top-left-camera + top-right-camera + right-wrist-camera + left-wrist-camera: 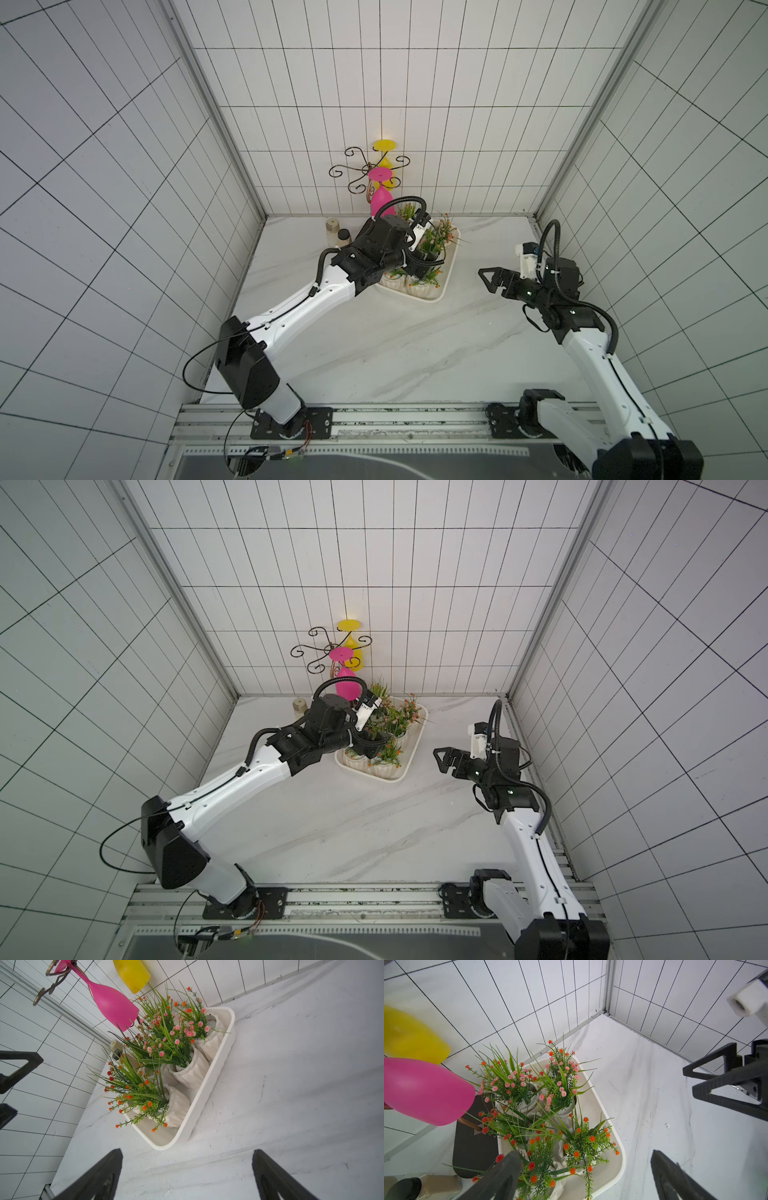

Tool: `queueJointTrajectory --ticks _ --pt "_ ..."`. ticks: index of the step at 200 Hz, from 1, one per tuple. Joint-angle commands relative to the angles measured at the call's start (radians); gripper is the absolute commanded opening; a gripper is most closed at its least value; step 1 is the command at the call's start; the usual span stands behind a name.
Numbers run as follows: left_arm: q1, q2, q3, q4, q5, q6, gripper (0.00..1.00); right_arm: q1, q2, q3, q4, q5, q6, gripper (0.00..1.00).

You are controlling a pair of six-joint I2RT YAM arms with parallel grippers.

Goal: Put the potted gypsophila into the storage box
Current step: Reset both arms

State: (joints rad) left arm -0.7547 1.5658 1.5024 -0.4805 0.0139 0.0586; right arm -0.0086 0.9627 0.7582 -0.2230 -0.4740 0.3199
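Your storage box (434,297), a shallow white plastic tub with rounded corners and a rolled rim, sat on the white marble-patterned tabletop (374,340). In both top views the box (392,777) lay just above the middle of the frame, near the tiled back wall.

The potted gypsophila (191,1073) already stood inside it. These were small white pots with ribbed, folded-looking sides. Each carried a tuft of dark green sprigs, long pale grass blades and tiny round blooms. In the right wrist view the pink-flowered plants filled the upper end of the box, and the red and orange ones filled the lower end. In the left wrist view you could count at least five plants (562,1084), but the leaves hid the exact number. The pots stood upright and packed close together.

Your left tool (585,1154) hung over the box with its jaws wide apart, gripping nothing, the flower tips just beneath it. In the top views the arm's wrist covered it. Your right tool (487,280) was right of the box in the frame, well apart from it, above bare tabletop. The wrist view of that right tool (187,1152) showed its jaws spread wide and empty too.

Above the box in the frame, a bright pink plastic goblet (380,199) and a yellow plastic goblet (384,146) hung upside down on a dark curled-wire rack (366,169). Two small beige bottles (332,232) stood left of the box.
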Motion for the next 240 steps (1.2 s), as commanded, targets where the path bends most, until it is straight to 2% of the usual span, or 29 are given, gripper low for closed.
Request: queueJointTrajectory --ticks 1,22,69,85,122,153,196,240 --pt "0.000 -0.028 -0.034 0.043 -0.100 0.022 0.97 -0.010 0.007 0.022 0.093 0.092 -0.040 0.97" --pt "0.001 -0.044 -0.075 0.121 -0.245 0.015 0.97 -0.011 0.019 -0.003 0.159 0.182 -0.065 0.97" --pt "0.031 -0.071 -0.188 0.294 -0.463 0.047 0.97 -0.010 0.066 -0.107 0.412 0.305 -0.159 0.97" --pt "0.096 -0.099 -0.236 0.331 -0.475 0.009 0.97 -0.010 0.089 -0.134 0.488 0.337 -0.210 0.98" --pt "0.348 -0.178 -0.376 0.396 -0.413 -0.170 0.97 -0.018 0.149 -0.187 0.631 0.384 -0.294 0.99" --pt "0.494 -0.228 -0.566 0.550 -0.464 -0.184 0.97 -0.075 0.175 -0.252 0.741 0.363 -0.295 0.99" --pt "0.595 -0.212 -0.774 0.760 -0.530 -0.166 0.97 -0.134 0.236 -0.331 0.881 0.336 -0.296 0.99" --pt "0.603 -0.159 -0.920 0.996 -0.488 -0.140 0.97 -0.136 0.277 -0.419 1.054 0.326 -0.327 0.99"
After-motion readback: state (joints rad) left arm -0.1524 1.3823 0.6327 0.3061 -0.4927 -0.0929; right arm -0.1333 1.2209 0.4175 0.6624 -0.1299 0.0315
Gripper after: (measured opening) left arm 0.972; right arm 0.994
